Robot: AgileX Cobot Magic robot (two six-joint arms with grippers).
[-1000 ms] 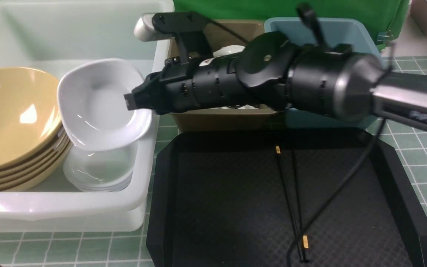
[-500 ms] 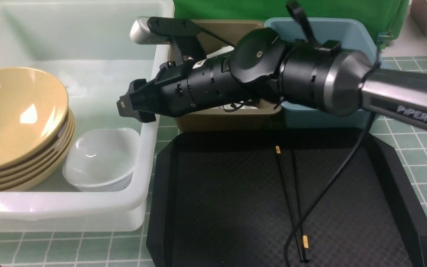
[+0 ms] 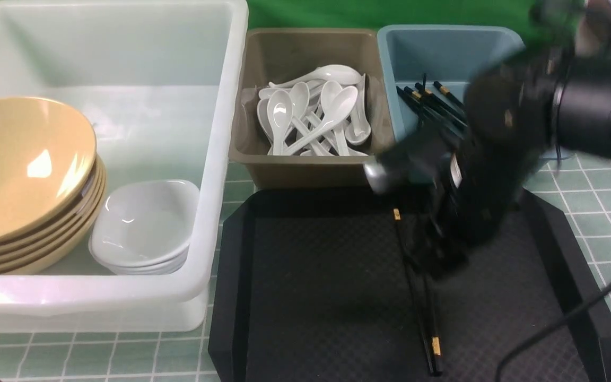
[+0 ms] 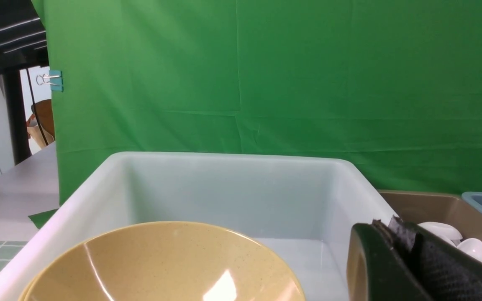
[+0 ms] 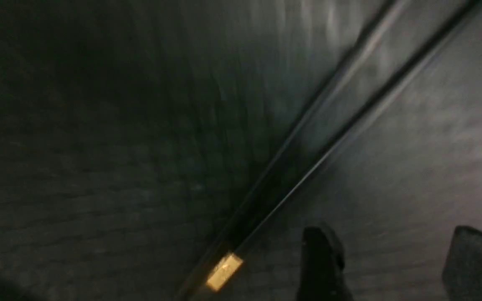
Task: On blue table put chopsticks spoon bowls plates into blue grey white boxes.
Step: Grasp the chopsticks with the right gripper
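My right gripper (image 5: 396,267) hangs over the black tray (image 3: 311,297) with its two fingers (image 5: 320,263) spread and empty, near the two chopsticks (image 3: 428,323) lying side by side there. Of my left gripper (image 4: 396,259) only one finger shows, so I cannot tell its state. Beyond the tray stand three boxes: white box (image 3: 220,159), grey box (image 3: 305,170), blue box (image 3: 443,48).

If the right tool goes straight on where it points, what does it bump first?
Probably the pair of black gold-banded chopsticks on the black textured tray, or the tray just beside them. The right tool points down there; blur hides the depth.
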